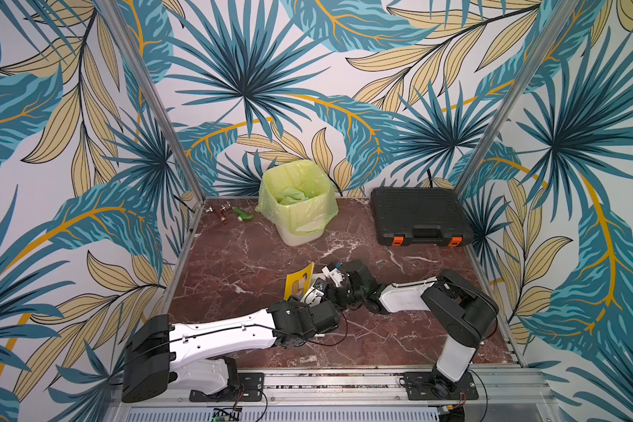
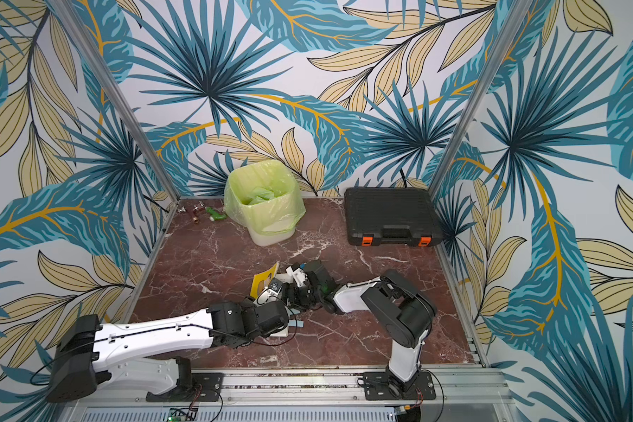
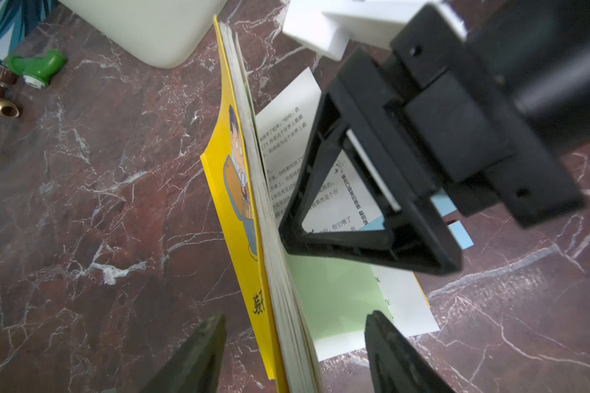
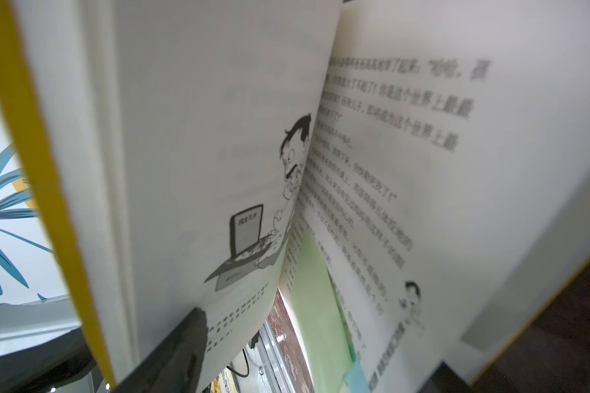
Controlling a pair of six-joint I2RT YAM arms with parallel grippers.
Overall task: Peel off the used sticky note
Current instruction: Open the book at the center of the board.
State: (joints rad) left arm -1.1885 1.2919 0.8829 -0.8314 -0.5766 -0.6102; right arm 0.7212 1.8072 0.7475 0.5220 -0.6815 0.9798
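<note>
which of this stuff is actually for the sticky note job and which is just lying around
For the job: open book, green sticky note on its page, probably the lined bin.
Lying about: black tool case, pipe fittings.

On table, clock read from the front edge. At 12, far back: bin. At 11, back corner: fittings. At 1, back corner: case. At centre: book, part open, cover and a stack of pages raised on edge, other pages flat at 4 o'clock of them. On the flat page: note. At 3 o'clock of book, over the flat page: right gripper. At 6: left gripper, jaws either side of raised stack, apart from it.
</note>
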